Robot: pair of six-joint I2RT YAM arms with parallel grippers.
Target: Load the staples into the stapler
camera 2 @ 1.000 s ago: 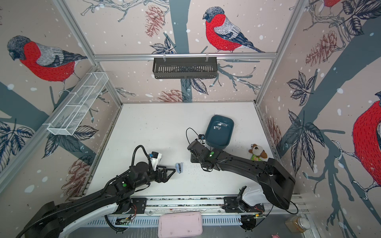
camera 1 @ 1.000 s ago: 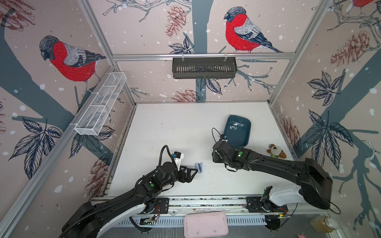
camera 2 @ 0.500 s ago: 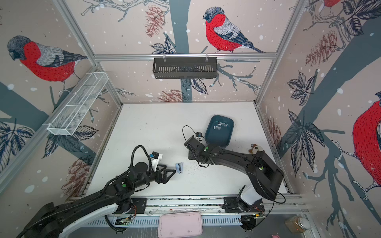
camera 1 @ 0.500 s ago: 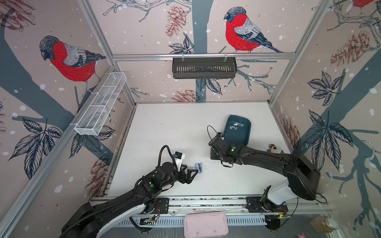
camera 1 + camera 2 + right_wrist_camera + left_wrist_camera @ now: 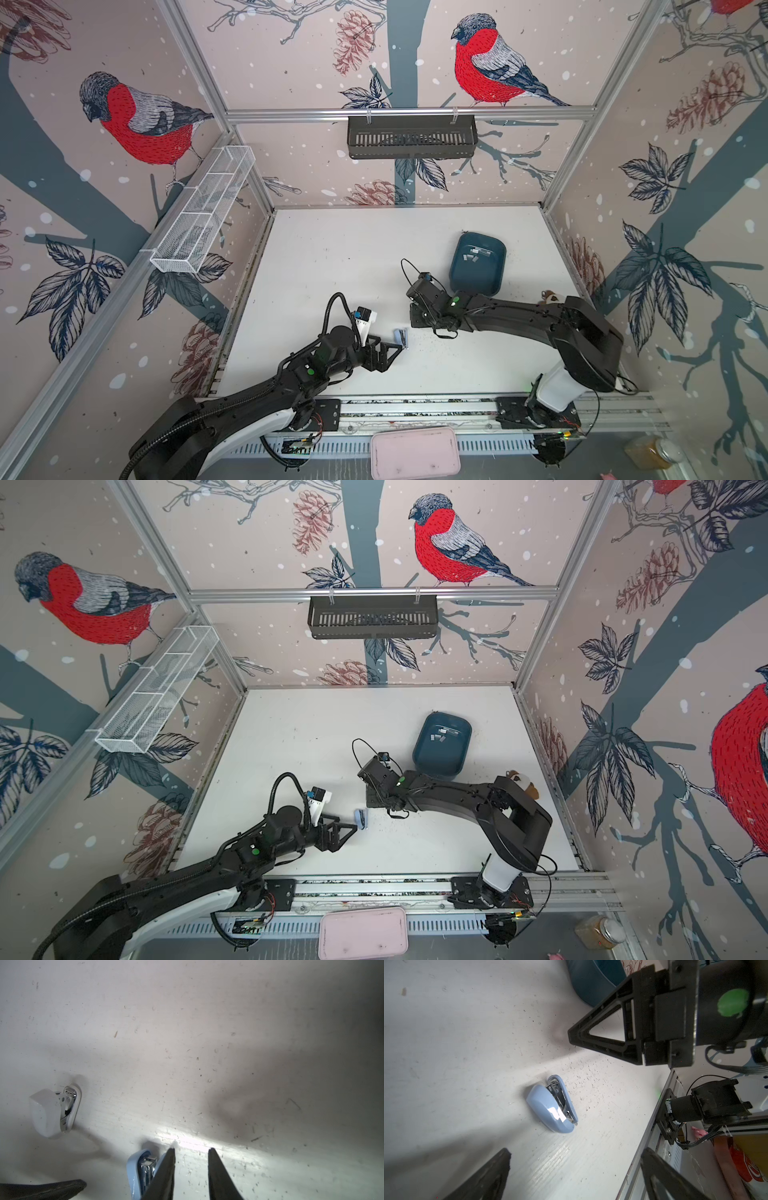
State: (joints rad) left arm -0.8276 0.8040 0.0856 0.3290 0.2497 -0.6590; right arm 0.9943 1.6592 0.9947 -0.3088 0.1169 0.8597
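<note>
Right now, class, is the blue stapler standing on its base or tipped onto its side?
Tipped onto its side: the stapler shows its blue cover, metal magazine and base side by side in the left wrist view.

You had one blue stapler (image 5: 131,1172), one white stapler (image 5: 44,1113), one teal tray (image 5: 478,278) at two o'clock, a few staples (image 5: 473,251) in it too small to count, one black basket (image 5: 411,137) at twelve, one wire basket (image 5: 203,212) at ten, one plush toy (image 5: 550,296) at three.

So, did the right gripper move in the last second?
Yes. In a top view the right gripper has shifted left, away from the blue tray and nearer the stapler.
</note>
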